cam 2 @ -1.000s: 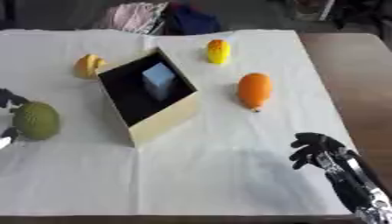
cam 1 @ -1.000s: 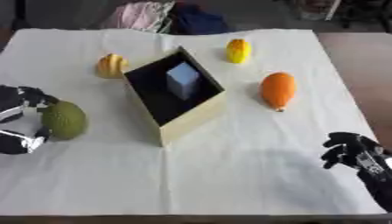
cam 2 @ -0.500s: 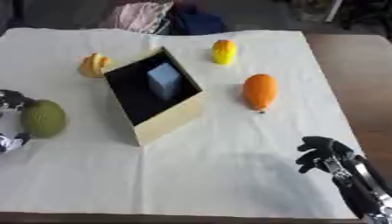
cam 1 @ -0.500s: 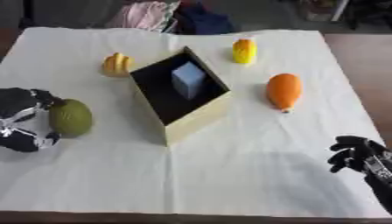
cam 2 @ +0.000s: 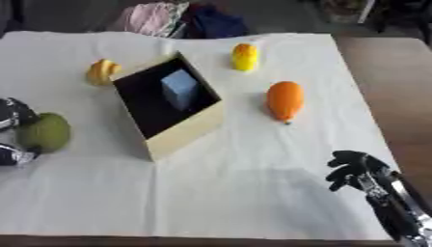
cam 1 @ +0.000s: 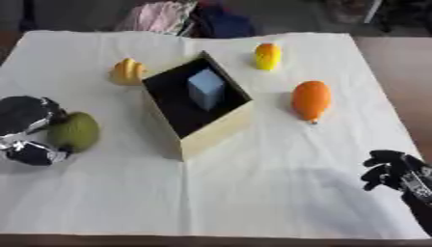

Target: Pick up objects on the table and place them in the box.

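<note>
Left robot hand (cam 1: 27,129) curled around green fruit (cam 1: 74,131) left of box (cam 1: 197,103), pale blue block (cam 1: 206,88) inside box, right robot hand (cam 2: 358,172) empty, fingers open, right of box.

Wide open cloth across the near tabletop (cam 1: 253,202), nothing in the way there. The box (cam 1: 207,132) blocks the middle (a blue block (cam 1: 206,89) inside takes room). The orange fruit (cam 1: 310,99) crowds its right flank.
</note>
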Robot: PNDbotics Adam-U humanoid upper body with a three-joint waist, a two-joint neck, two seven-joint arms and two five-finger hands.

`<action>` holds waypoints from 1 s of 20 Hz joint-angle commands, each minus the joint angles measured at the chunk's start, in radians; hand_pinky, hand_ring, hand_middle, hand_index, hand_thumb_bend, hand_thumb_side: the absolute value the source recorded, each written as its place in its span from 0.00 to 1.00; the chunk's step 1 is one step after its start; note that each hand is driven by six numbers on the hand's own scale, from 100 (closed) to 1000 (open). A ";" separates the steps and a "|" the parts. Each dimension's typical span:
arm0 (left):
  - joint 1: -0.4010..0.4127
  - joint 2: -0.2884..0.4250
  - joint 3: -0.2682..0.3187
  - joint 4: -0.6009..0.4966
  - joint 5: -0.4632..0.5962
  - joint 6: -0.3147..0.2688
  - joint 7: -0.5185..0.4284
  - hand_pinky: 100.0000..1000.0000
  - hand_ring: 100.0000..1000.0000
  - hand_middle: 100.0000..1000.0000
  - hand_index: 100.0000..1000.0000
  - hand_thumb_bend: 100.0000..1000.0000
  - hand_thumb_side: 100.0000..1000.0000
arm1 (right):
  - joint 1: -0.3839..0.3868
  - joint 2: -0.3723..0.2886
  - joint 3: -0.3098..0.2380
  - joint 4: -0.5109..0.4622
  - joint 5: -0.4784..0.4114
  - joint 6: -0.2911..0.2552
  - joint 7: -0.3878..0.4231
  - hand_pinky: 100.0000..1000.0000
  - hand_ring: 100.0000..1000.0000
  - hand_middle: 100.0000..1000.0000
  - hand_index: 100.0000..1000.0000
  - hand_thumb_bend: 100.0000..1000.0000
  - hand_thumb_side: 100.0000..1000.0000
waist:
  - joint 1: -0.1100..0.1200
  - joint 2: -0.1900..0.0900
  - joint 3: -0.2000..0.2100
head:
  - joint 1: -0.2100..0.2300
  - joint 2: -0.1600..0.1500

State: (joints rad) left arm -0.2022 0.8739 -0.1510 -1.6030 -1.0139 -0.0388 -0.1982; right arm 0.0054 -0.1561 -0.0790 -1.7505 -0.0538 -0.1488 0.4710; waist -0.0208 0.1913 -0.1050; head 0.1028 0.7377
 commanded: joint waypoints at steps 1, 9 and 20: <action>-0.013 0.015 0.002 -0.004 -0.043 0.008 0.110 0.43 0.31 0.27 0.46 0.29 0.28 | -0.006 -0.016 -0.002 -0.012 0.001 -0.001 0.003 0.46 0.54 0.59 0.74 0.00 0.68 | 0.012 -0.018 -0.003 | -0.004 -0.006; -0.020 0.042 0.025 -0.101 0.005 0.002 0.181 0.41 0.29 0.21 0.41 0.30 0.23 | -0.007 -0.017 -0.003 -0.013 0.001 0.000 0.002 0.46 0.54 0.59 0.74 0.00 0.67 | 0.014 -0.020 -0.003 | -0.010 -0.008; -0.179 0.129 0.019 -0.278 0.209 -0.025 0.065 0.42 0.28 0.21 0.40 0.27 0.17 | -0.004 -0.023 0.005 -0.009 -0.001 -0.004 0.009 0.46 0.54 0.59 0.75 0.00 0.67 | 0.011 -0.031 -0.011 | -0.016 -0.012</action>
State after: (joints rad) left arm -0.3632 0.9598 -0.1381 -1.8575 -0.8256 -0.0586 -0.1215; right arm 0.0052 -0.1561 -0.0747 -1.7502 -0.0538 -0.1498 0.4753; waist -0.0208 0.1883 -0.1157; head 0.0892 0.7371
